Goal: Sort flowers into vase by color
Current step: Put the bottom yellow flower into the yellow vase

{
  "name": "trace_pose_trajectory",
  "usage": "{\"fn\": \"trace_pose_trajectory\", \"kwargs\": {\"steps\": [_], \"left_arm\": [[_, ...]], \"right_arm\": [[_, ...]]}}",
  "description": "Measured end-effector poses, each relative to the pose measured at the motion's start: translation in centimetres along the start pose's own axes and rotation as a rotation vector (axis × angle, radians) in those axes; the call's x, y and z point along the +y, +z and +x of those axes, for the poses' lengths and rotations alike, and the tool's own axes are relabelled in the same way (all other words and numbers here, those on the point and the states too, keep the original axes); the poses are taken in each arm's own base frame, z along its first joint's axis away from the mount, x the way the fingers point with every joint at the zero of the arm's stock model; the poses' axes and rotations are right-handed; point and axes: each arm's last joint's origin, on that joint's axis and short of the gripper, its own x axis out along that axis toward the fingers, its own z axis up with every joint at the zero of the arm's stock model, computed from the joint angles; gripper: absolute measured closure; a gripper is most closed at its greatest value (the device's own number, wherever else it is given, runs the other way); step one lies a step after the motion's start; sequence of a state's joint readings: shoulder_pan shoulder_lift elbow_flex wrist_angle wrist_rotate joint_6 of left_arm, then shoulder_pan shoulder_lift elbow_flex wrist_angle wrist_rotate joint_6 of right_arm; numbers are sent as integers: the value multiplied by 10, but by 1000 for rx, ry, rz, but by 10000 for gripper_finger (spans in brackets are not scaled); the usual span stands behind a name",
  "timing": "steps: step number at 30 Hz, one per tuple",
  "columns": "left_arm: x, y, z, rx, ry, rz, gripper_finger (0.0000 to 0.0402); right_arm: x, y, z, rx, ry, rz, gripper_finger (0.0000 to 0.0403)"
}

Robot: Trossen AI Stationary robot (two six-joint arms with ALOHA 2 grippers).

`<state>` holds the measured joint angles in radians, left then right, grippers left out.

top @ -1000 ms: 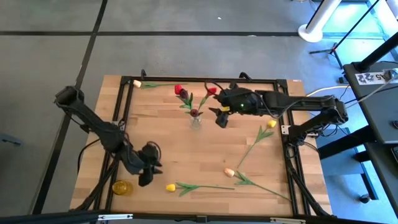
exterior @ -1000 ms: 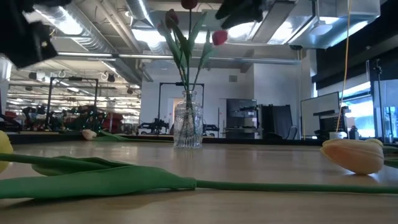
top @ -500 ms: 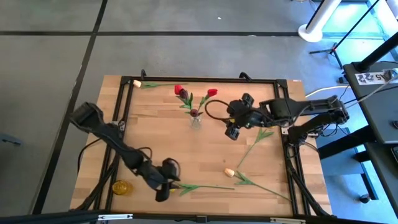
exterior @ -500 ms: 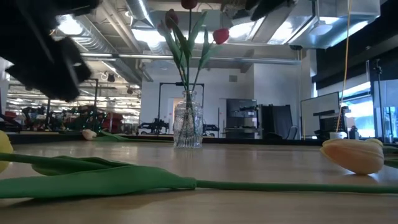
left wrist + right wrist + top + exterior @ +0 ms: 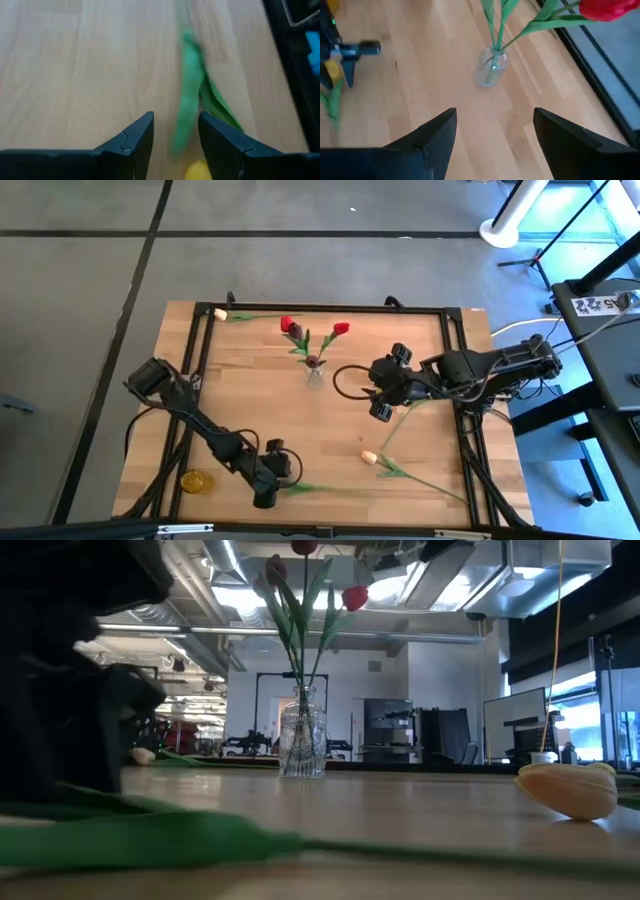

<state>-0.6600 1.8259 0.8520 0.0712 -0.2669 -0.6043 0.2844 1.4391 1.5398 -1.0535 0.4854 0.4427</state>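
Observation:
A clear glass vase (image 5: 315, 373) stands on the table at the far middle. It holds two red tulips (image 5: 341, 328) and two dark maroon ones (image 5: 295, 333). A yellow tulip lies near the front edge, its stem (image 5: 305, 488) pointing right. My left gripper (image 5: 272, 483) is low over its head end. It is open, and the green stem (image 5: 186, 115) runs between the fingers, with the yellow head (image 5: 199, 171) beside them. My right gripper (image 5: 380, 390) is wide open (image 5: 495, 145) and empty, in the air right of the vase (image 5: 491, 67).
A cream tulip (image 5: 368, 457) lies at the front right and shows in the low view (image 5: 565, 790). Another tulip's stem (image 5: 405, 420) lies under my right arm. A cream tulip (image 5: 220, 313) lies at the far left corner. A round yellow object (image 5: 196, 480) stands at the front left.
My left gripper has gone toward the table's right and near edges and down, to the yellow tulip's head end. My right gripper has drawn back from the vase toward the right and near edges. The flowers in the vase have stayed put.

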Motion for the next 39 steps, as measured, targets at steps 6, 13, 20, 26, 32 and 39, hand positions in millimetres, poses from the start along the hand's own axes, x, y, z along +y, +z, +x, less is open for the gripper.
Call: {"fn": "trace_pose_trajectory", "kwargs": {"steps": [6,13,20,26,32,39], "left_arm": [[-1,-1,1,22,3,-25,258],[-19,32,-22,106,22,-183,304],[-19,56,-22,72,114,-142,296],[-10,54,-6,146,75,-185,294],[-21,47,-8,155,55,-127,307],[-27,32,-1,175,73,-93,309]], "right_arm": [[0,-2,0,24,25,-35,139],[1,-3,-1,32,17,-108,139],[1,-3,0,36,25,-151,139],[1,-5,-1,56,45,-159,139],[0,-7,-1,85,55,-168,139],[1,-7,-1,92,74,-166,139]]}}
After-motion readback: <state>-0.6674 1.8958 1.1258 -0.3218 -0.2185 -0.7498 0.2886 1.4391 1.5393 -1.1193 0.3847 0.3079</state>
